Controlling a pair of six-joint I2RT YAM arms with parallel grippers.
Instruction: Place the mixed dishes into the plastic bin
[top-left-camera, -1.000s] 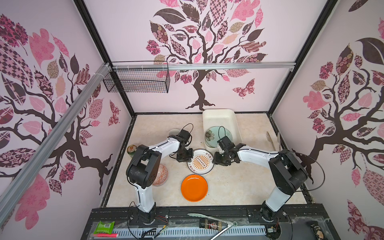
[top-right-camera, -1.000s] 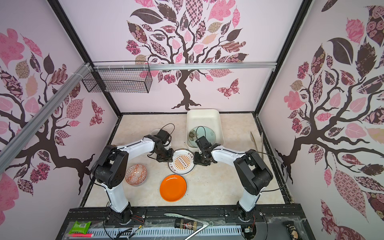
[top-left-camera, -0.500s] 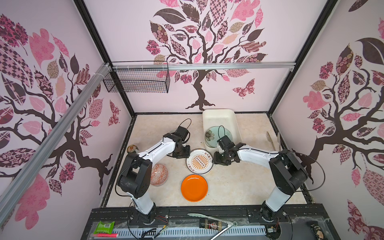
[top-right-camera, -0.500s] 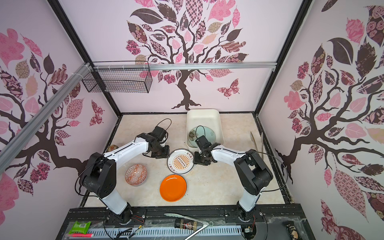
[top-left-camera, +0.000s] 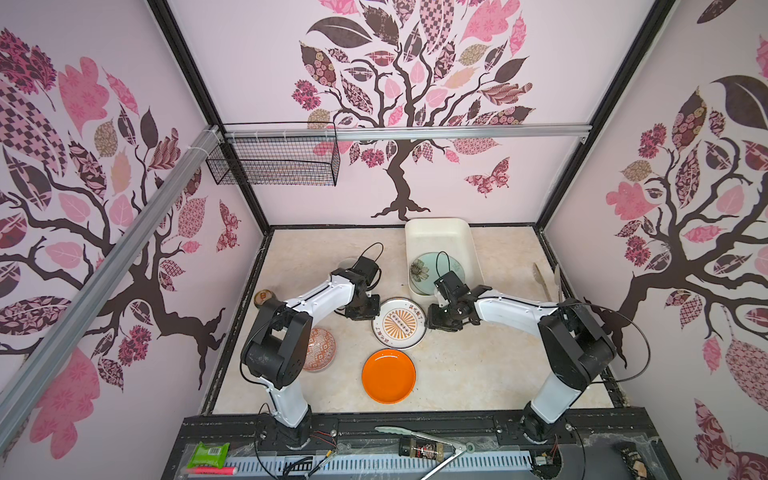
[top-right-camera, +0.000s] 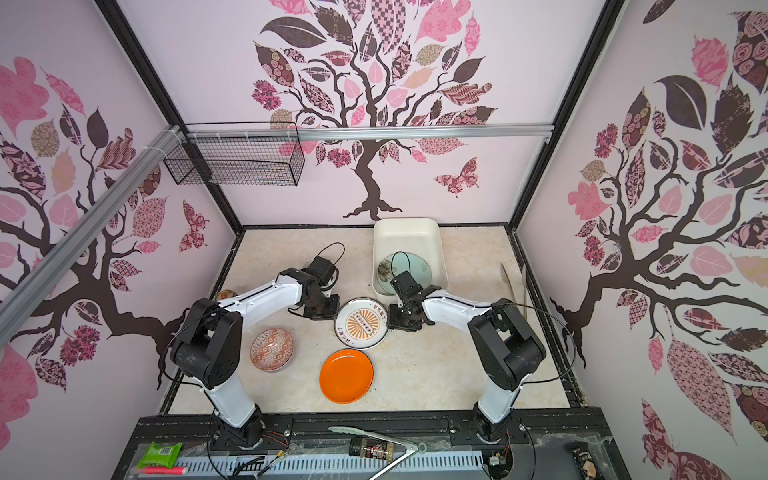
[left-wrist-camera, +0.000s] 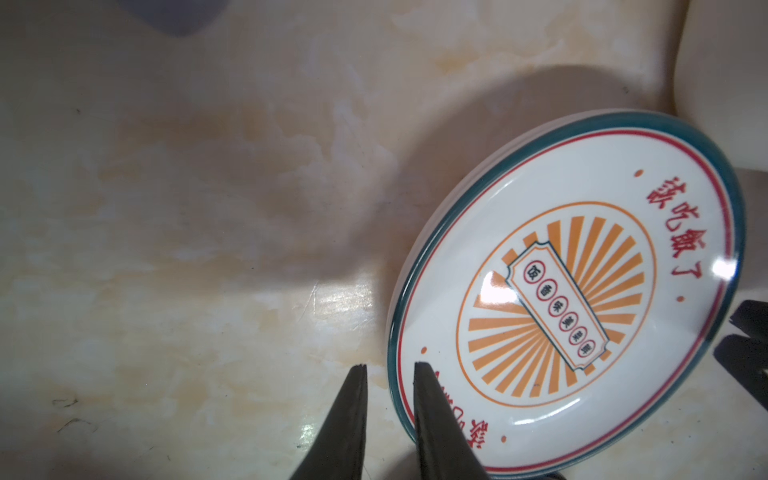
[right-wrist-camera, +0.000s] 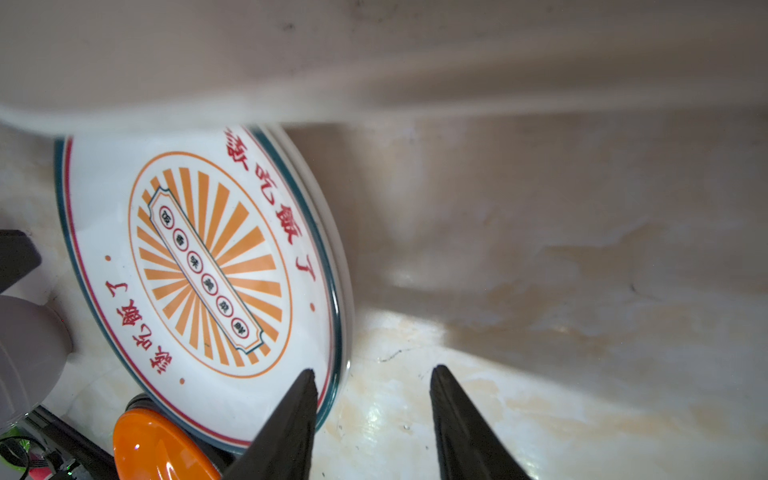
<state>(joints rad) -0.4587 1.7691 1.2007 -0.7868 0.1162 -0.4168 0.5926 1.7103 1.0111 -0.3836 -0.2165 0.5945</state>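
Two-handed pickup at mid-desk: right gripper (right-wrist-camera: 372, 368) half-open, empty, astride the rim of the sunburst plate (top-left-camera: 399, 323); left gripper (left-wrist-camera: 389, 365) nearly shut opposite, grip unclear. Pinch squarely before lifting.

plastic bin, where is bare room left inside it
Far half of the plastic bin, between its far wall and the mint-green flowered plate. Also table right of the orange plate. Crowded around the white plate with orange sunburst.

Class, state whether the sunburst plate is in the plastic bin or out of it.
Out: the sunburst plate sits beside the plastic bin, outside its near wall.
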